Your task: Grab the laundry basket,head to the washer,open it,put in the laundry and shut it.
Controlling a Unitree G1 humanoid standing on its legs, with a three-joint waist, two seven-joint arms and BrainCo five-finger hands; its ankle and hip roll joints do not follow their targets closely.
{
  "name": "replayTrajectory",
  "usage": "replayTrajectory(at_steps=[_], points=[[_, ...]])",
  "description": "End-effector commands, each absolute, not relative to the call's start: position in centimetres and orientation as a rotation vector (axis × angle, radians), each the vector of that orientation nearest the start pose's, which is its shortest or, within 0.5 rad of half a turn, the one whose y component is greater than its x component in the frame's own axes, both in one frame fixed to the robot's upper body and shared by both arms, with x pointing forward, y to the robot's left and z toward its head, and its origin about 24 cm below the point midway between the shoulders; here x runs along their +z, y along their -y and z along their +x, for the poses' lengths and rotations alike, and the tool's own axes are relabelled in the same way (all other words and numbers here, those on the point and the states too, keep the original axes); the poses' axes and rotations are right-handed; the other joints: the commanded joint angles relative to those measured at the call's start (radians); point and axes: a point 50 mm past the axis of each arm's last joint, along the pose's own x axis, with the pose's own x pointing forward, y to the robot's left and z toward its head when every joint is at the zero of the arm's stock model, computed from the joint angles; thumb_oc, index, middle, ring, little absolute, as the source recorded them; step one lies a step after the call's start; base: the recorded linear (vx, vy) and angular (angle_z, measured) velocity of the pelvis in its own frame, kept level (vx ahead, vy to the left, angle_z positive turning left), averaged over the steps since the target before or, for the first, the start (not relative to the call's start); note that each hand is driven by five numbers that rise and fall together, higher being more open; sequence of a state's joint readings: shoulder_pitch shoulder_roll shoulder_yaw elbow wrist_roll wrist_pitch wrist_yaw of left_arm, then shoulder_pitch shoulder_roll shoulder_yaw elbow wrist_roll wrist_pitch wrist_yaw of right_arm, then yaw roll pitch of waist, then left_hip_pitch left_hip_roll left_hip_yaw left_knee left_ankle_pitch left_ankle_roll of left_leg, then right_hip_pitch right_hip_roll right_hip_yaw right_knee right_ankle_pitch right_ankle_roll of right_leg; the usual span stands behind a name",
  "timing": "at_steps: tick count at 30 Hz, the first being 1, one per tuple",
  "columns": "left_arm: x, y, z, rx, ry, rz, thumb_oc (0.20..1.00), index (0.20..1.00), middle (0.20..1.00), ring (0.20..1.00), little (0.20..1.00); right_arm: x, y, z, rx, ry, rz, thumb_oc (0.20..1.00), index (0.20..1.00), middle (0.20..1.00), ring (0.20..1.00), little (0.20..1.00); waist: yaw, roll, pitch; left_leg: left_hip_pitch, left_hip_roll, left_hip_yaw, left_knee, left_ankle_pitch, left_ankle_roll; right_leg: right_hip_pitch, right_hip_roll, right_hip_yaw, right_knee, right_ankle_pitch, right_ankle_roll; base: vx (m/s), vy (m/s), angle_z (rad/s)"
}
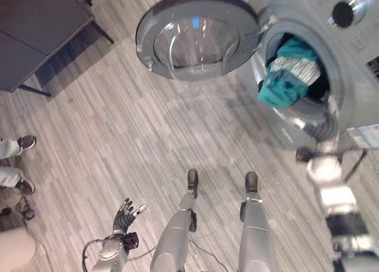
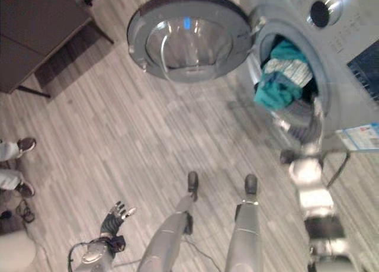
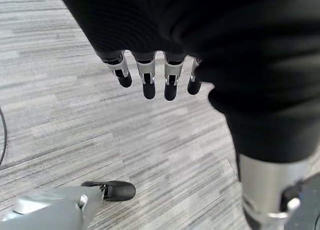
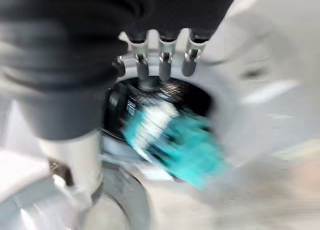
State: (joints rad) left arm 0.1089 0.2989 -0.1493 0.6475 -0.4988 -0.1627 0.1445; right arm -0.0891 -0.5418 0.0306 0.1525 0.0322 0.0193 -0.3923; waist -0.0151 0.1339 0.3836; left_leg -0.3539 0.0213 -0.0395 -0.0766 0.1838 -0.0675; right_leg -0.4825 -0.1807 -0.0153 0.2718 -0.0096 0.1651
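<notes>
Nearest the head camera, the left hand (image 1: 125, 217) hangs low at the robot's left side over the pale grey striped plank floor (image 1: 118, 136), its silver dark-tipped fingers (image 3: 148, 78) spread straight and holding nothing; it looks idle, kept clear of the work. Off to the far left edge, a person's shoes (image 1: 26, 143) stand well apart from the machine. Further out on the right, the right arm reaches up toward the drum mouth; in its own wrist view the right hand (image 4: 160, 59) has its fingers extended and not wrapped round anything, pointing at the opening just above the cloth, likely placed to push the load in or to draw away from it. The teal and white striped laundry (image 1: 287, 76) sits in the mouth of the silver-grey front-loading washer (image 1: 355, 58), bunched and partly spilling over the lower rim rather than deep inside. The round glass-windowed washer door (image 1: 195, 38) stands swung wide to the left of the opening, so closing it is not yet done. A dark cabinet (image 1: 35, 29) stands at the far upper left.
</notes>
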Motion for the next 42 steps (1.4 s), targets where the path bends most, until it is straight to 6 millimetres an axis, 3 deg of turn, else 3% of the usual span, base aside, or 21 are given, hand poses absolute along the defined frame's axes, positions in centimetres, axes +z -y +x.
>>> replayTrajectory(at_steps=[1,3,4,5,7,8,10,12,13,14,15,17,18,19,23,31,42], points=[[-10.0,-25.1,15.6,0.304,-0.648,0.022,1.000,1.000,1.000,1.000,1.000,7.7,26.4,26.2,-0.218,0.069,-0.633,1.000,1.000,1.000,1.000,1.000,0.019,-0.038,-0.038,0.075,0.020,0.013,-0.011,-0.118,-0.024,0.094,-0.025,-0.012,-0.094,0.017,0.001,0.09,0.054,-0.21],[-10.0,-25.5,15.5,0.314,-0.648,0.026,1.000,1.000,1.000,1.000,1.000,6.9,26.1,25.9,-0.158,0.037,-0.674,1.000,1.000,1.000,1.000,1.000,0.018,-0.053,-0.051,0.097,0.021,0.015,-0.011,-0.125,-0.021,0.124,-0.027,-0.016,-0.108,0.020,0.004,0.07,0.055,-0.16],[-9.7,-25.8,15.7,0.315,-0.630,0.029,1.000,1.000,1.000,1.000,1.000,5.8,25.5,25.5,-0.060,-0.005,-0.593,1.000,1.000,1.000,1.000,1.000,0.015,-0.075,-0.066,0.132,0.024,0.018,-0.011,-0.138,-0.018,0.167,-0.031,-0.021,-0.123,0.018,0.010,0.11,0.050,-0.14],[-9.9,-26.0,15.4,0.292,-0.652,0.052,1.000,1.000,1.000,1.000,1.000,3.0,24.9,24.4,0.030,-0.125,-0.555,1.000,1.000,1.000,1.000,1.000,0.017,-0.100,-0.100,0.178,0.027,0.022,-0.011,-0.147,-0.010,0.213,-0.034,-0.022,-0.137,0.024,0.012,0.16,0.047,-0.09],[-10.1,-26.7,15.2,0.273,-0.678,0.091,1.000,1.000,1.000,1.000,1.000,1.0,24.6,23.5,0.161,-0.239,-0.663,1.000,1.000,1.000,1.000,1.000,0.026,-0.127,-0.138,0.224,0.032,0.016,-0.011,-0.166,-0.003,0.267,-0.038,-0.035,-0.158,0.024,0.018,0.13,-0.005,-0.04],[-10.1,-26.8,15.2,0.273,-0.678,0.091,1.000,1.000,1.000,1.000,1.000,1.0,24.6,23.5,0.162,-0.239,-0.663,1.000,1.000,1.000,1.000,1.000,0.025,-0.127,-0.136,0.227,0.032,0.015,-0.011,-0.167,-0.003,0.272,-0.038,-0.036,-0.159,0.024,0.018,0.08,-0.018,-0.01],[-10.8,-27.5,14.4,0.270,-0.746,0.154,1.000,1.000,1.000,1.000,1.000,-1.6,24.3,22.3,0.261,-0.374,-0.776,1.000,1.000,1.000,1.000,1.000,0.030,-0.157,-0.184,0.283,0.037,0.017,0.004,-0.196,0.003,0.335,-0.040,-0.049,-0.182,0.024,0.021,0.12,-0.012,0.05],[-11.0,-27.8,14.2,0.280,-0.771,0.169,1.000,1.000,1.000,1.000,1.000,-2.5,24.3,22.1,0.268,-0.417,-0.781,1.000,1.000,1.000,1.000,1.000,0.030,-0.167,-0.198,0.304,0.039,0.024,0.014,-0.210,0.005,0.355,-0.039,-0.046,-0.190,0.027,0.024,0.08,0.001,0.02],[-11.3,-27.9,13.8,0.283,-0.796,0.180,1.000,1.000,1.000,1.000,1.000,-3.6,24.2,21.7,0.276,-0.462,-0.781,1.000,1.000,1.000,1.000,1.000,0.031,-0.176,-0.214,0.322,0.039,0.031,0.018,-0.222,0.008,0.372,-0.038,-0.042,-0.200,0.029,0.025,0.08,0.010,-0.11],[-11.9,-28.0,13.2,0.278,-0.839,0.197,1.000,1.000,1.000,1.000,1.000,-6.2,24.6,20.5,0.269,-0.596,-0.774,1.000,1.000,1.000,1.000,1.000,0.034,-0.189,-0.244,0.354,0.041,0.049,0.027,-0.244,0.012,0.396,-0.038,-0.033,-0.216,0.034,0.029,0.08,0.010,-0.15],[-11.9,-28.0,13.2,0.279,-0.839,0.197,1.000,1.000,1.000,1.000,1.000,-6.2,24.6,20.5,0.270,-0.595,-0.774,1.000,1.000,1.000,1.000,1.000,0.035,-0.189,-0.243,0.355,0.041,0.050,0.027,-0.244,0.012,0.397,-0.038,-0.032,-0.217,0.034,0.029,0.08,0.007,-0.26],[-12.3,-28.2,12.5,0.274,-0.885,0.217,1.000,1.000,1.000,1.000,1.000,-8.8,24.7,18.6,0.285,-0.744,-0.798,1.000,1.000,1.000,1.000,1.000,0.041,-0.200,-0.272,0.382,0.044,0.057,0.037,-0.264,0.015,0.424,-0.038,-0.029,-0.232,0.034,0.031,0.09,-0.001,-0.29],[-12.8,-27.9,12.0,0.268,-0.925,0.233,1.000,1.000,1.000,1.000,1.000,-11.4,25.2,16.5,0.232,-0.904,-0.764,1.000,1.000,1.000,1.000,1.000,0.046,-0.203,-0.296,0.410,0.046,0.067,0.040,-0.280,0.021,0.447,-0.043,-0.024,-0.240,0.034,0.035,0.14,0.038,-0.31],[-13.1,-27.6,11.9,0.272,-0.945,0.225,1.000,1.000,1.000,1.000,1.000,-12.8,25.1,15.2,0.177,-1.000,-0.705,1.000,1.000,1.000,1.000,1.000,0.052,-0.202,-0.313,0.433,0.044,0.075,0.039,-0.290,0.026,0.466,-0.048,-0.018,-0.247,0.037,0.040,0.11,0.039,-0.25],[-13.6,-27.1,11.5,0.295,-0.964,0.204,1.000,1.000,1.000,1.000,1.000,-14.0,24.1,13.9,0.137,-1.074,-0.604,1.000,1.000,1.000,1.000,1.000,0.062,-0.199,-0.332,0.470,0.037,0.069,0.038,-0.305,0.034,0.500,-0.063,-0.019,-0.250,0.031,0.042,0.09,0.019,-0.20],[-14.1,-25.9,11.2,0.332,-0.969,0.129,1.000,1.000,1.000,1.000,1.000,-14.5,22.5,13.9,0.160,-1.079,-0.553,1.000,1.000,1.000,1.000,1.000,0.072,-0.203,-0.340,0.495,0.040,0.040,0.025,-0.301,0.022,0.541,-0.068,-0.043,-0.247,0.004,0.029,0.05,-0.054,0.07],[-14.2,-24.5,12.0,0.241,-0.969,0.150,1.000,1.000,1.000,1.000,1.000,-14.3,22.9,14.3,0.165,-1.070,-0.587,1.000,1.000,1.000,1.000,1.000,0.087,-0.187,-0.322,0.416,0.104,-0.052,0.006,-0.214,-0.037,0.554,0.001,-0.126,-0.248,-0.056,-0.033,-0.03,-0.141,0.26]])
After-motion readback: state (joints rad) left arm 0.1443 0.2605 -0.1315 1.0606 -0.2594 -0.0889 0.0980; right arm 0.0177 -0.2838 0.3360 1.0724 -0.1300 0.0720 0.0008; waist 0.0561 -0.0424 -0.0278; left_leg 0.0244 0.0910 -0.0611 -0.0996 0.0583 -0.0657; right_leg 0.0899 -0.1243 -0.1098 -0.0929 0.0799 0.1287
